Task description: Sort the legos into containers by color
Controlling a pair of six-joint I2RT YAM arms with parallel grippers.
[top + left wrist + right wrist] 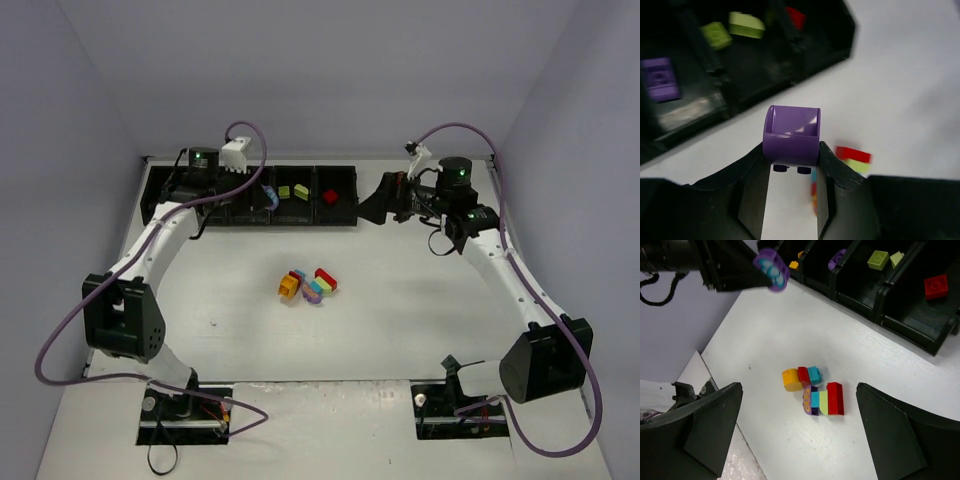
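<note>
**Sorting bench, overhead and wrist views.** The left tool was closed on a purple brick, gripped by its lower part with the upper part standing clear of the fingers. The brick was held above the bench, just at the near wall of the containers. These formed a joined black row along the far edge, toward the far left corner. The right tool stood wide open with nothing between its fingers, off the row's right end. Separate bins held an orange brick, a second purple brick, two lime bricks and a red brick. The loose legos — orange, red, teal, purple and lime, some joined — lay clustered at mid-bench, well apart from both tools.
</note>
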